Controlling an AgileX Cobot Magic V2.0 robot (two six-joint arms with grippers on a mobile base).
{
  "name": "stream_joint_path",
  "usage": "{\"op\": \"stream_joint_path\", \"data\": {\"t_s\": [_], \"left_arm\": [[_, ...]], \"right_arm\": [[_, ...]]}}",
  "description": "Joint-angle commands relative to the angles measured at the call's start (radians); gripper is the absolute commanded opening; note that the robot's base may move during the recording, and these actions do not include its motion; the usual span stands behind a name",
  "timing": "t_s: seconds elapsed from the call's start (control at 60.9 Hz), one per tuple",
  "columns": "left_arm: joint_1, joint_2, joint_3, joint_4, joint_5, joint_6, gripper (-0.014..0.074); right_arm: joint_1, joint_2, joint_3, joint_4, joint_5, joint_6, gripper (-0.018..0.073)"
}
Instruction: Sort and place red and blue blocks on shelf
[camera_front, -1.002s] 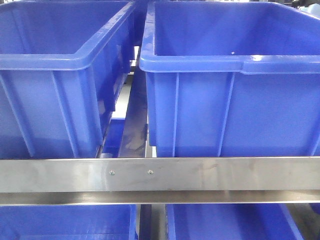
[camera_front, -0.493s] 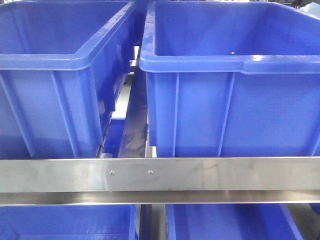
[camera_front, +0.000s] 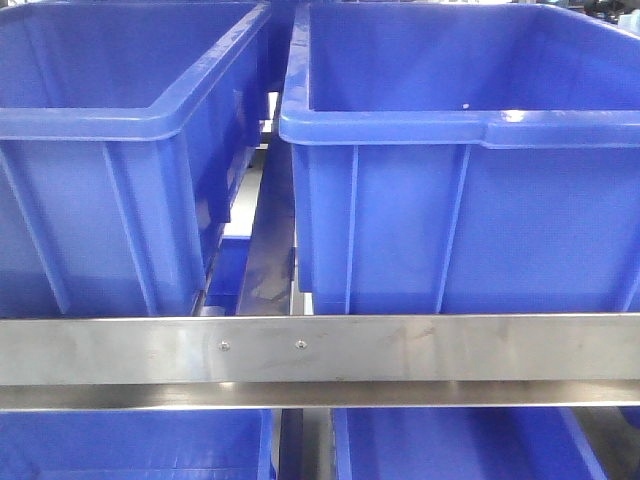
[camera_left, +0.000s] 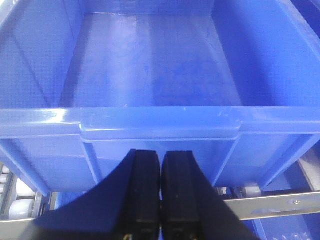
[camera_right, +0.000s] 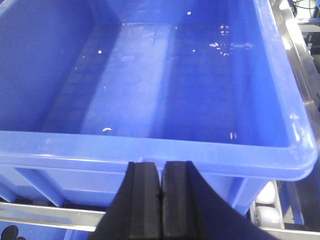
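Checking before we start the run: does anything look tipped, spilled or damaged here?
Nothing stands out. Both blue bins sit level on the shelf, insides bare. The left gripper and right gripper have jaws shut, holding nothing. No blocks show.

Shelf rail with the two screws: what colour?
Silver, bare steel rail; clearest in the front-facing view.

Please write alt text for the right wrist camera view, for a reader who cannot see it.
The right gripper, jaws closed together and holding nothing, points at the near rim of a large blue bin that looks empty. Below the bin, a steel shelf rail and white rollers are visible.
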Motion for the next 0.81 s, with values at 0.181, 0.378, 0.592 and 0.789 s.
{"op": "stream_joint_path", "data": {"t_s": [0.181,0.378,0.592,0.789], "left_arm": [[-0.001,-0.002,-0.029,-0.002,-0.069,-0.005,0.0132],[-0.001,-0.002,-0.029,-0.002,-0.068,-0.005,0.0132],[-0.001,-0.002,-0.029,-0.002,-0.068,-0.005,0.0132],[-0.001,-0.002,-0.029,-0.002,-0.068,-0.005,0.0132]], "right_arm": [[-0.003,-0.051,-0.028,-0.01,-0.086,-0.004,0.005],[-0.049,-0.176,0.021,-0.026,-0.096,-0.01,0.005],[-0.081,-0.357,0.202,-0.027,-0.111,-0.01,0.005],[-0.081,-0.547,0.352,-0.027,-0.134,-0.01,0.005]]}}
